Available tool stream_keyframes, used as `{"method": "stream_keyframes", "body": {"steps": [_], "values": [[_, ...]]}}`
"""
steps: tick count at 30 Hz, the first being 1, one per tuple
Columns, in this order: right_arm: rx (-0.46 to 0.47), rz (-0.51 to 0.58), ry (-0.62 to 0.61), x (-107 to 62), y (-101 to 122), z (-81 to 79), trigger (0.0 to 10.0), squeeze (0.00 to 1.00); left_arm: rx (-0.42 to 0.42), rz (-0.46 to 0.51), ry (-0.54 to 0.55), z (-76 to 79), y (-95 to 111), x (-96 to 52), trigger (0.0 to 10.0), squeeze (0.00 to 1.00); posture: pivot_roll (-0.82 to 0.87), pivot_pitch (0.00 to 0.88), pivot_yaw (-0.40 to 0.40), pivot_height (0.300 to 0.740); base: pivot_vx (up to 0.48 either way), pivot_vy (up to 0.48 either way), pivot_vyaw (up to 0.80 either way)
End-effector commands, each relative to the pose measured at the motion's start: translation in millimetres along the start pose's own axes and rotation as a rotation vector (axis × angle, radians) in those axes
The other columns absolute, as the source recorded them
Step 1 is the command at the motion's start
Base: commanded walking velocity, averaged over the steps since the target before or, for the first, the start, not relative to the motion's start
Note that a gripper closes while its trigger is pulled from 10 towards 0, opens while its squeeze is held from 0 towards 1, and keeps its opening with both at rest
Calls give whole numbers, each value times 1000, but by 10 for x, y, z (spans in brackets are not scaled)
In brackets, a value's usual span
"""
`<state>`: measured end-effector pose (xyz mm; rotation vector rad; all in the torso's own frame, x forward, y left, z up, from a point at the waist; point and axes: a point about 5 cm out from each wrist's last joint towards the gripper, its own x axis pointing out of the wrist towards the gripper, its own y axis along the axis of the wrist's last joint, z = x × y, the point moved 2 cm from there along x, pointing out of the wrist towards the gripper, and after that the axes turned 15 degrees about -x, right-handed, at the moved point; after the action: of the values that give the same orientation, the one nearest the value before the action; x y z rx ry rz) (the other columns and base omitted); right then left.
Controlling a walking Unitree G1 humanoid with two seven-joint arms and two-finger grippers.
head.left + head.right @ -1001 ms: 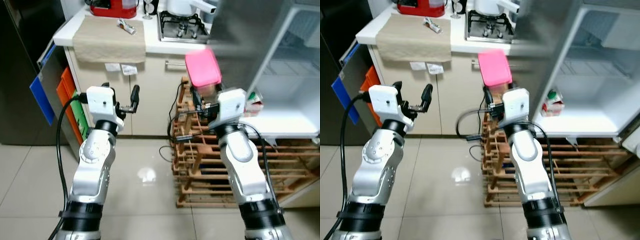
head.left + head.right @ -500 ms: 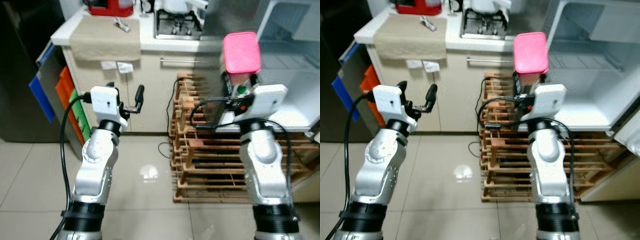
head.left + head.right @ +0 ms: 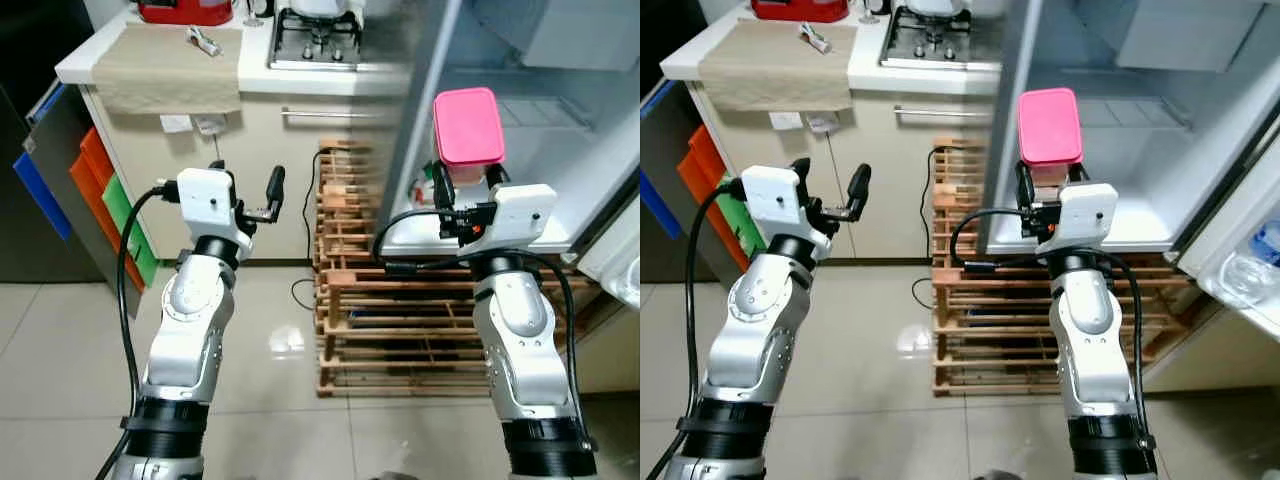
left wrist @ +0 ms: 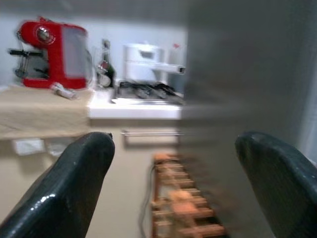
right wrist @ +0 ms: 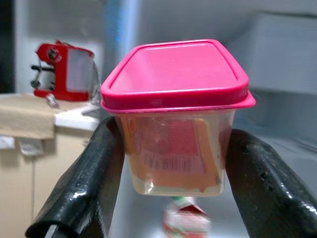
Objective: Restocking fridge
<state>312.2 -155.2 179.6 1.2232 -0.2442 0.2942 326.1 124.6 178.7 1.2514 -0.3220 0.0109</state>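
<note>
I have the right gripper raised in front of the open fridge, its two black fingers clamped on the sides of a clear tub with a pink lid; the tub sits upright, something orange with a label inside it; it is held just before the fridge's lower white shelf, not resting on it; a small red-and-white carton stands on that shelf behind the tub, blurred; a wire shelf sits higher up inside; the left gripper is lifted at chest height facing the cabinet, fingers well apart and holding nothing; below the fridge and beside it stands a wooden rack on the tiled floor; on the counter I see a beige cloth, a red coffee machine and a gas hob; orange, green and blue boards lean at the cabinet's left end.
</note>
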Motion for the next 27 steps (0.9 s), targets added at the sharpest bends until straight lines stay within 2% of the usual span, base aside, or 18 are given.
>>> {"method": "stream_keyframes", "body": {"steps": [1,9,12,16,18,19,20,23,25,27], "values": [[-14,-9,-16,1,-19,74,0,0,-10,-4,-22,69,-5,17,10000,0,-51,0,-9,740,0,0,0],[-11,-61,-22,-17,-137,88,0,0,-10,-10,-37,105,-15,32,10000,0,-51,0,-7,740,0,0,0],[-12,-65,-17,-15,-151,78,0,0,-10,-9,-91,192,-13,21,10000,0,-51,0,-5,740,0,0,0],[-13,-68,-11,-6,-161,68,0,0,-54,-9,-200,345,-1,-2,10000,0,-50,0,-6,740,0,0,0],[-13,-68,-11,-6,-161,68,0,0,-54,-9,-200,345,-1,-2,10000,0,-50,0,-6,740,0,0,0],[-13,-67,-6,12,-170,55,0,0,-47,-38,-272,446,-41,-14,10000,0,-50,0,-6,740,0,0,0],[-13,-67,-6,12,-170,55,0,0,-47,-38,-272,446,-41,-14,10000,0,-50,0,-6,740,0,0,0],[-12,-50,13,157,-156,-1,0,0,-26,-103,-455,733,-155,10,10000,0,-44,0,-11,740,0,0,0],[-11,-44,16,194,-146,-8,0,0,-20,-110,-484,783,-170,22,10000,0,-44,0,-11,740,0,0,0],[-2,-50,8,288,-153,-9,0,0,-9,-114,-554,904,-182,36,10000,0,-41,0,-15,740,0,0,0]]}}
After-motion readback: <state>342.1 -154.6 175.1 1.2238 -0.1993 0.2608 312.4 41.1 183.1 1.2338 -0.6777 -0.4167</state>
